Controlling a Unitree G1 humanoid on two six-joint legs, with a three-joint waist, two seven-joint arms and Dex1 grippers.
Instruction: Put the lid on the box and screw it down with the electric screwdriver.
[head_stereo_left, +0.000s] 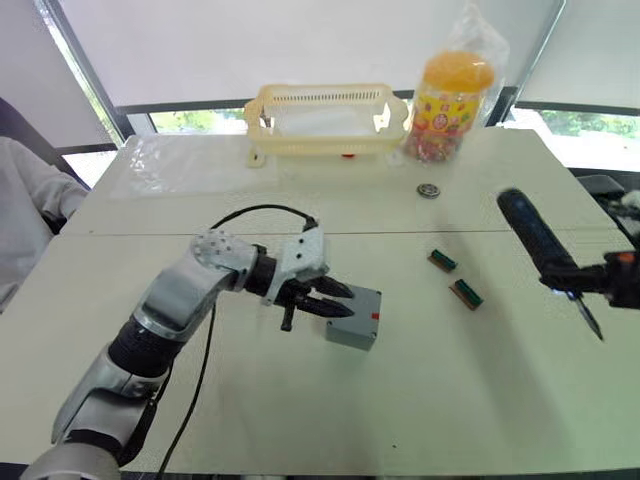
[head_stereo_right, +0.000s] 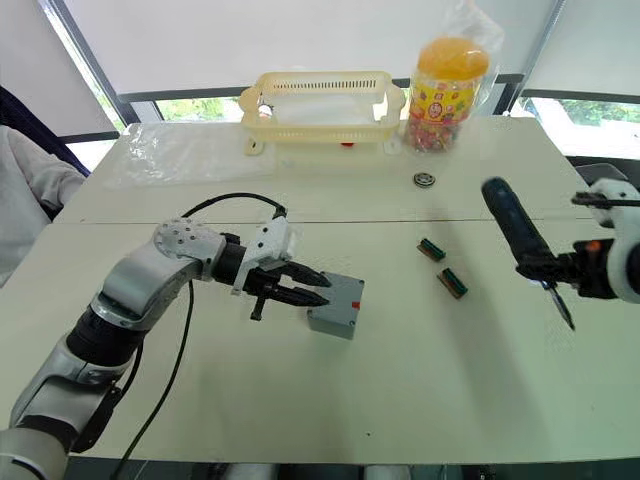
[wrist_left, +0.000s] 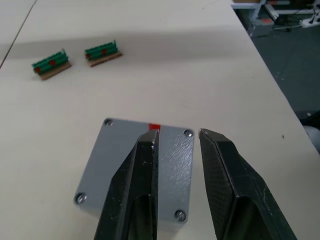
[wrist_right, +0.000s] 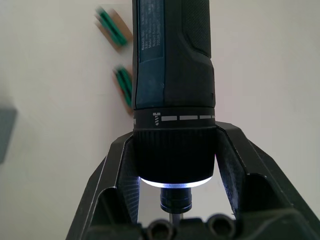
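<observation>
Head: left pincer (head_stereo_left: 335, 301) nearly shut over lid (head_stereo_left: 362, 306) seated on box (head_stereo_left: 350, 335), mid-worktop (head_stereo_left: 300, 400); bit strips (head_stereo_left: 455, 278) at 3 o'clock | Left wrist: fingertips (wrist_left: 150, 142) above lid | Right wrist: right pincer (wrist_right: 172, 150) pinching electric screwdriver (wrist_right: 172, 75)

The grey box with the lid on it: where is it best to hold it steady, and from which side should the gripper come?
Grip the box across its two opposite side walls, coming from above on the robot's left, where the left gripper hovers nearly shut. The walls are flat and parallel. The lid shows a screw at each corner, so keep fingers off the corners.
</observation>
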